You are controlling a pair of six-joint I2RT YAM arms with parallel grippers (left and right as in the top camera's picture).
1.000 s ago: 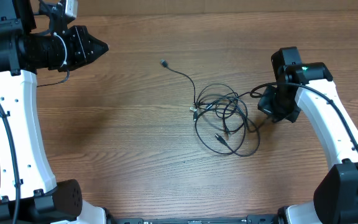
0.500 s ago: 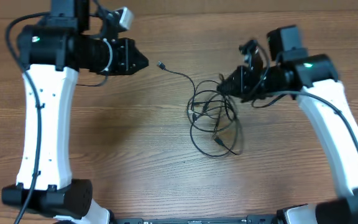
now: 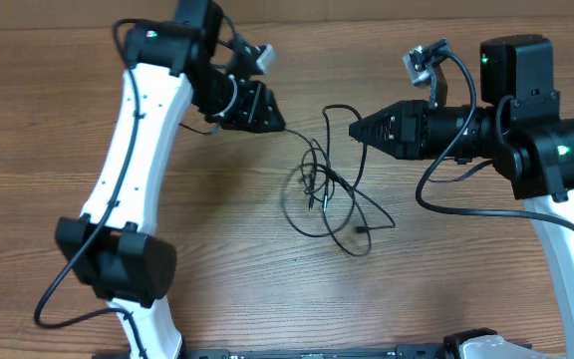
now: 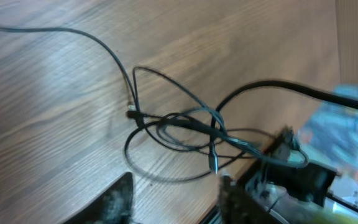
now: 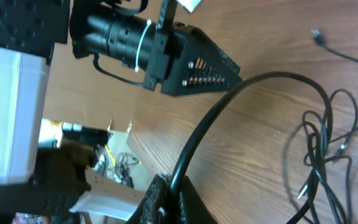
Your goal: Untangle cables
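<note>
Right hand (image 3: 356, 128) pinching cables (image 3: 312, 178) (left hand (image 3: 278, 124) parted nearby)

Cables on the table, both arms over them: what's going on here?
A tangle of thin black cables lies on the wooden table. The right tool is shut on one strand at the tangle's upper edge. The left tool stands open just across from it, close to another strand but gripping nothing. The cables are not yet untangled: several loops cross in the middle.
</note>
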